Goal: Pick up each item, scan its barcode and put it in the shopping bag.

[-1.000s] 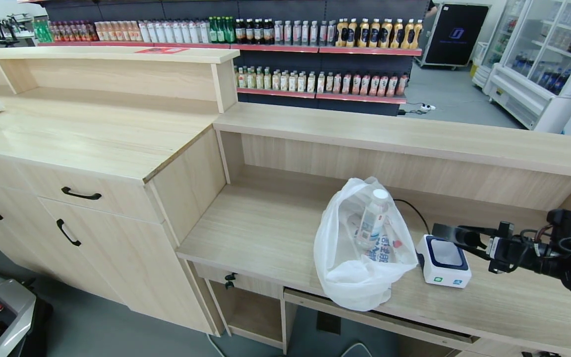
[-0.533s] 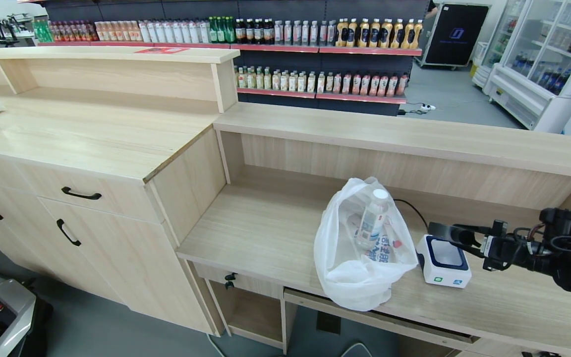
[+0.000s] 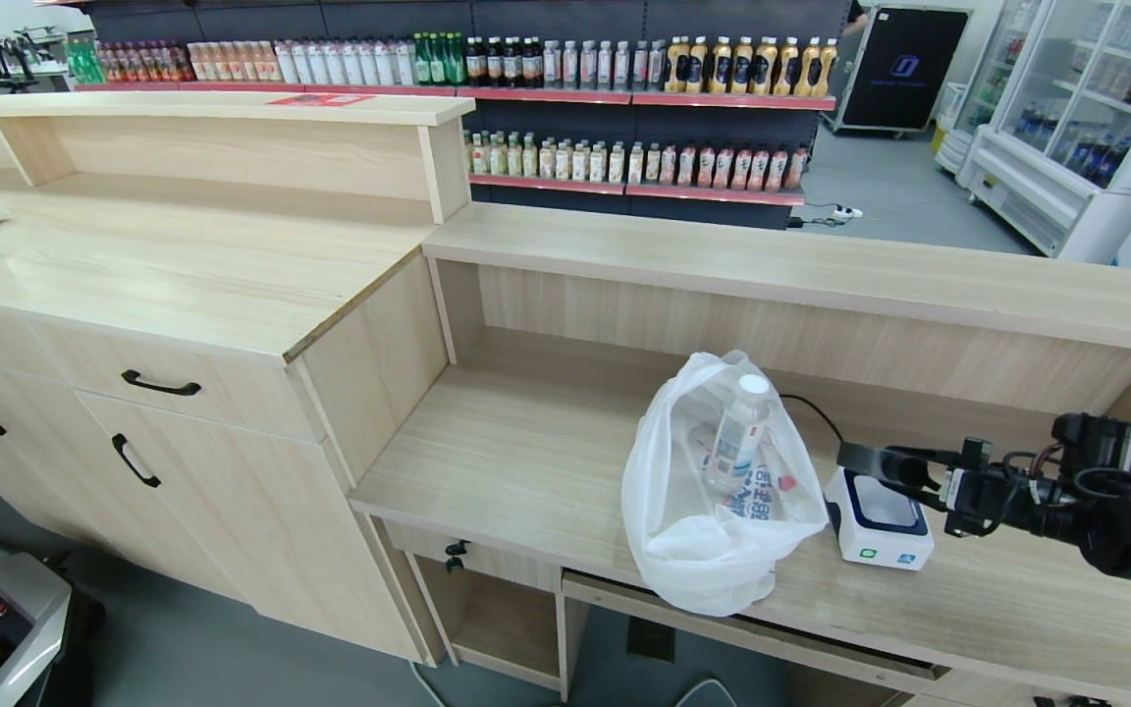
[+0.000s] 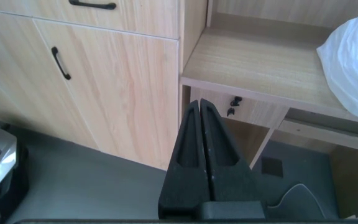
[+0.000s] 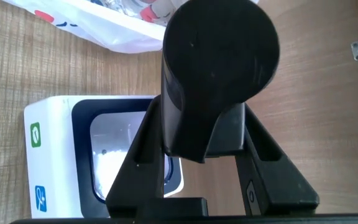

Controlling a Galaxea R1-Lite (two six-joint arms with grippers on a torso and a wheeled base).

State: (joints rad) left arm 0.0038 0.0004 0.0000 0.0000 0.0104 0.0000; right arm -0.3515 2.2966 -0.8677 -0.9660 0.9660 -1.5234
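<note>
black cylinder (image 5: 219, 68) sitting clamped between fingers of right gripper (image 3: 904, 466), hovering just above scanner (image 3: 878, 538) window, likely so barcode is facing glass. shopping bag (image 3: 673, 511) slumping just beside scanner, mouth gaping for drop-in, bottle (image 3: 737, 432) lying inside. left gripper (image 4: 200, 109) hanging well apart from scanner, fingers pressed together, gripping nothing.

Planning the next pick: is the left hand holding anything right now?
No, the left hand is shut, its fingers pressed together with nothing between them.
</note>
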